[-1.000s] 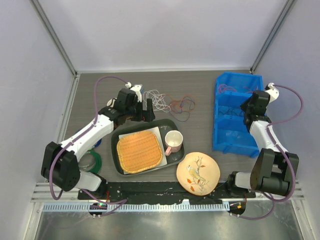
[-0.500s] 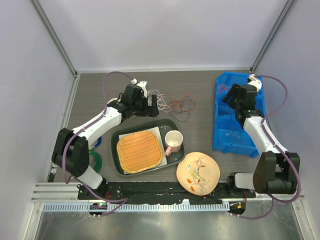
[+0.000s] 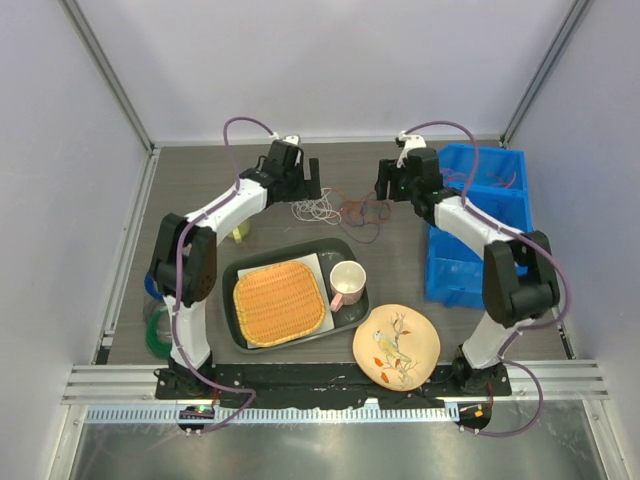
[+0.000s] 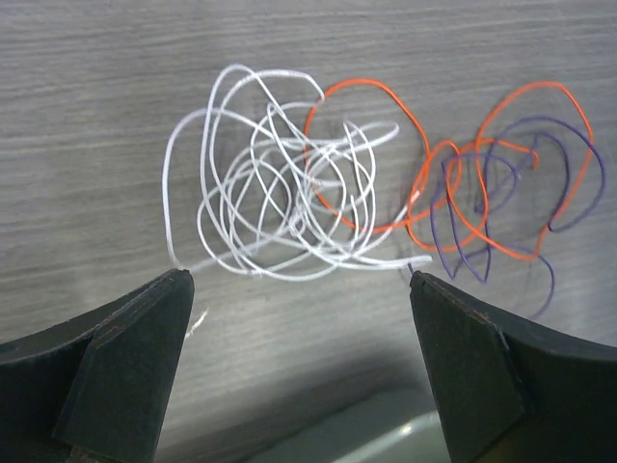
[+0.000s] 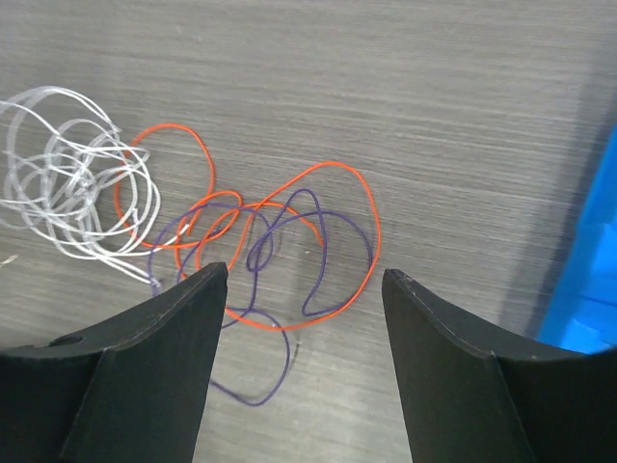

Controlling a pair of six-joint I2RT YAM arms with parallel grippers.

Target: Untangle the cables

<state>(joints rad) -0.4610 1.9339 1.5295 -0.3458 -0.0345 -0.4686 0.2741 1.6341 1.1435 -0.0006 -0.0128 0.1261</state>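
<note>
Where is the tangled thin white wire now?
Top view: the tangled thin white wire lies far-centre, touching the orange and purple wires on its right, beyond the dark rectangular tray.

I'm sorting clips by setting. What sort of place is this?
Probably a robot lab test cell: plain white panels wall in a grey table, and staged props, a plate and blue bin, share it with tangled cables.

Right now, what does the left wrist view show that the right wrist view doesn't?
Only left wrist: the whole white wire bunch, ahead of the open left claw. Only right wrist: the blue bin at the right edge and the open right claw; there the white bunch is cut off at the left edge. Both: the orange wire interlaced with the purple wire, overlapping the white bunch's side, on the table.
</note>
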